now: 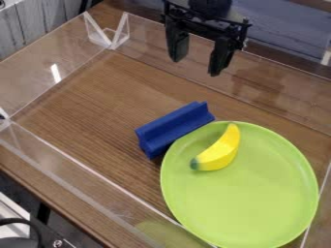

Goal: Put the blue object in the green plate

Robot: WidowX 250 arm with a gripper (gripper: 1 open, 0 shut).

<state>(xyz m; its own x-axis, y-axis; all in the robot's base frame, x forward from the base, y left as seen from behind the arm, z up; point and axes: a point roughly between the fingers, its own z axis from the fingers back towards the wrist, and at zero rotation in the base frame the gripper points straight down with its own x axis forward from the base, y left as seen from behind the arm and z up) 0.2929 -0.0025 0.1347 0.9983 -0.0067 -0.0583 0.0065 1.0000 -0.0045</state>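
Note:
The blue object (pixel 173 129) is a ridged royal-blue block lying on the wooden table, its right end touching the left rim of the green plate (pixel 258 199). A yellow toy banana (pixel 218 148) with a green tip lies on the plate's upper left part, right beside the block. My gripper (pixel 195 56) hangs above the far middle of the table, well behind the block. It points down, open, with nothing between its black fingers.
Clear plastic walls (pixel 52 160) fence the table on the left, front and back. A small clear stand (pixel 106 34) sits at the back left corner. Bare wood (pixel 97 92) lies left of the block.

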